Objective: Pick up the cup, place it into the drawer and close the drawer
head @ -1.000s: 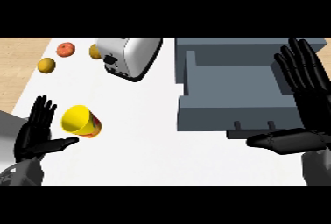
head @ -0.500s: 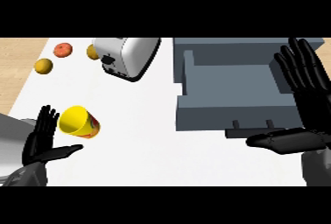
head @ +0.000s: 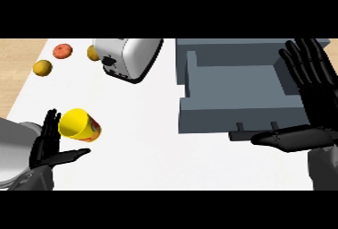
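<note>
I see a white toaster (head: 127,57) at the far end of the white worktop (head: 152,147), tilted. Left of it: three round fruits (head: 63,50), one partly hidden behind it.

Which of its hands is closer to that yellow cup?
The left. The left hand stands open right beside the yellow cup, on its left side. The right hand is far across the counter, raised by the open grey drawer.
</note>
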Tool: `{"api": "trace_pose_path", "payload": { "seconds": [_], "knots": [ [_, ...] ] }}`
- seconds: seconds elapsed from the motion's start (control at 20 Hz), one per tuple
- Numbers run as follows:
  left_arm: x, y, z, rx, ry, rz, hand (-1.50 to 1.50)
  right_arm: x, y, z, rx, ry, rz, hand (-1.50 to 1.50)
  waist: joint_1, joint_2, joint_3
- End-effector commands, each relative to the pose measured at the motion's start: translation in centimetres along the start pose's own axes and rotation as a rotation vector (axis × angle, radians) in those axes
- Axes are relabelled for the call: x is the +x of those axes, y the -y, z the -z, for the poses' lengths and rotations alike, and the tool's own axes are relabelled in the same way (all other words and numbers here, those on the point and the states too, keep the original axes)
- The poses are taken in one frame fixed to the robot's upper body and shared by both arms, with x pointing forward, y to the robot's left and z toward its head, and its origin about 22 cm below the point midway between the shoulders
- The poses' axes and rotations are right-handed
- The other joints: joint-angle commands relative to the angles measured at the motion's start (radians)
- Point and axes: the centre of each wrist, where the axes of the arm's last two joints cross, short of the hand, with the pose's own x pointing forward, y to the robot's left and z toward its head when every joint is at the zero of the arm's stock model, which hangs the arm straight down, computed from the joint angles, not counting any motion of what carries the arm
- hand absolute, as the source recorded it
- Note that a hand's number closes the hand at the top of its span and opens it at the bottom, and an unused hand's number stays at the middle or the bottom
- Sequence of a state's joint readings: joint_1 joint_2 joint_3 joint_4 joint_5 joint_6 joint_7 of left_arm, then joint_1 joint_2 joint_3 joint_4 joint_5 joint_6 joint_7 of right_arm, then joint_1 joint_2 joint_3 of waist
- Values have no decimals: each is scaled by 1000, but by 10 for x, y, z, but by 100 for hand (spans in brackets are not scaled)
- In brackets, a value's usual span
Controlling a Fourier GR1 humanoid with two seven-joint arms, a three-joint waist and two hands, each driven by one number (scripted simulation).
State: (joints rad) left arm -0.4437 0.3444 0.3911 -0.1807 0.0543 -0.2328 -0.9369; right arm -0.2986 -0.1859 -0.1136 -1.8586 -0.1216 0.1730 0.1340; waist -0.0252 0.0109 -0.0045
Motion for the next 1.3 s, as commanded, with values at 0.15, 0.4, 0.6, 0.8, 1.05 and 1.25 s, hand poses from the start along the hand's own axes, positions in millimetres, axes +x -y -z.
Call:
{"api": "trace_pose_path", "payload": {
  "seconds": [0.15, 0.4, 0.6, 0.8, 1.05, 1.25],
  "knots": [
    [-6, 9, -3, -51, 60, -21, -150, 7, 5, 11, 8, -2, -7, -150, -4, 2, -1],
    [-8, 23, 2, -72, 53, -51, -150, 11, 11, 5, 9, 4, -2, -150, -9, 1, -1],
    [1, 12, 9, -107, 69, -153, -150, -8, -8, -7, 10, 1, 1, -150, -8, 4, -1],
    [4, 30, 21, -172, 111, -230, 150, 2, 5, 1, 15, -9, 1, -150, -7, 3, -1],
    [5, 42, 26, -3, 304, 64, 150, 2, 3, -4, 10, 8, -22, -150, -17, 6, -1],
    [-4, 73, 23, 38, 316, 119, 150, -1, 6, -4, 21, -6, -20, -150, -9, 3, 0]
  ]
}}
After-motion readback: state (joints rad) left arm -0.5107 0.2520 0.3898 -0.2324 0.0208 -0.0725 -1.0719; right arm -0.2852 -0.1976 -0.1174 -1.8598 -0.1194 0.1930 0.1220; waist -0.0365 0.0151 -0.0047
